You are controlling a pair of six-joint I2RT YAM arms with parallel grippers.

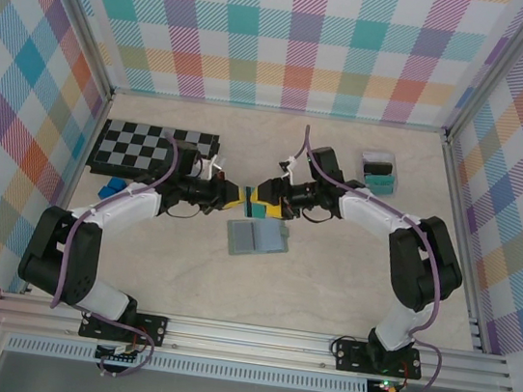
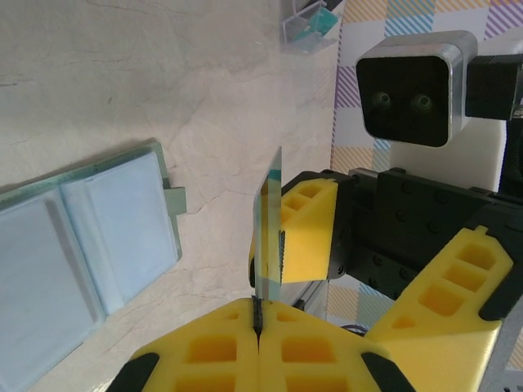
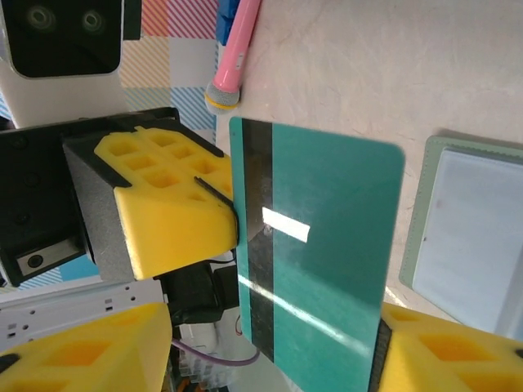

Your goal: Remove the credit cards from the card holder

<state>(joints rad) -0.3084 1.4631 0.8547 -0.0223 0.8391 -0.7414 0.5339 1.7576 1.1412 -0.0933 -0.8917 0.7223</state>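
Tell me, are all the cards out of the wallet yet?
One teal card is out, pinched in the left gripper. The card holder lies open and its pockets look empty, though a card could hide inside. Left: handing this card to the right gripper.

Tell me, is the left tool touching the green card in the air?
Touching. The left wrist view shows the left tool pinched shut on the edge of the card, with no gap between them.
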